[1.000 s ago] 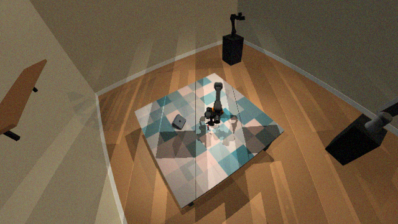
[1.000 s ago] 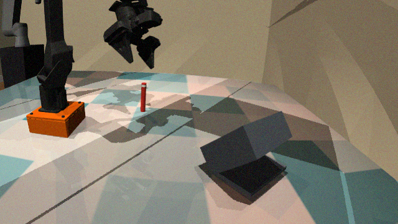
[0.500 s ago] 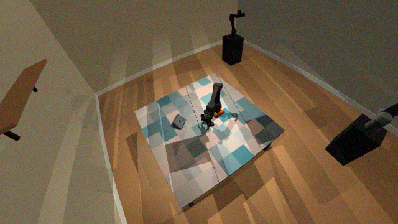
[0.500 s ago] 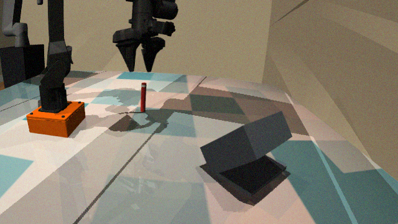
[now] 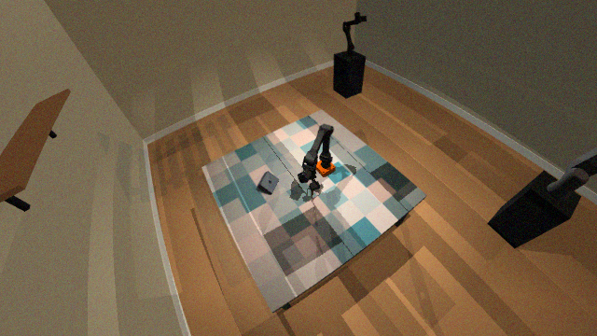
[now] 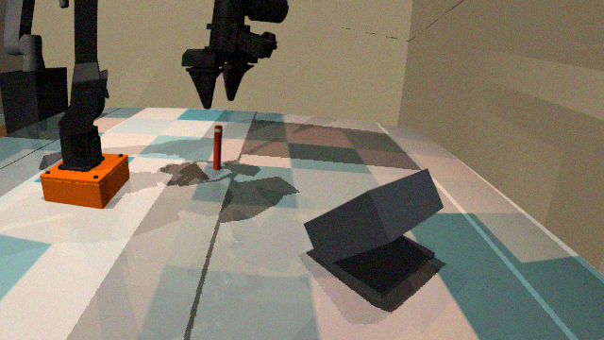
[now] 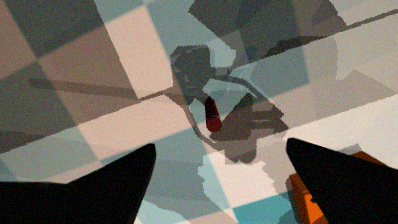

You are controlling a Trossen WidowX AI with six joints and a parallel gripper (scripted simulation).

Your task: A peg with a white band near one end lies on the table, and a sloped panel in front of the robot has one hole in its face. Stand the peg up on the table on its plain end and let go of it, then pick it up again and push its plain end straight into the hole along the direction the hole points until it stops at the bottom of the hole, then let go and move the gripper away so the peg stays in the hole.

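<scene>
Below the end effector (image 5: 313,185) (image 6: 219,105) (image 7: 220,147), whose fingertips stand apart, open air reaches down to the upright red peg (image 6: 217,148) (image 7: 213,115); nothing blocks that gap. The peg is the nearest obstacle to a low sideways pass. Farther off, to one side, the orange base (image 5: 326,169) (image 6: 77,191) (image 7: 312,206) bars the way at tabletop (image 5: 298,252) (image 6: 245,293) (image 7: 190,170) level; well away on the opposite side stands the dark sloped panel (image 5: 268,182) (image 6: 377,212).
</scene>
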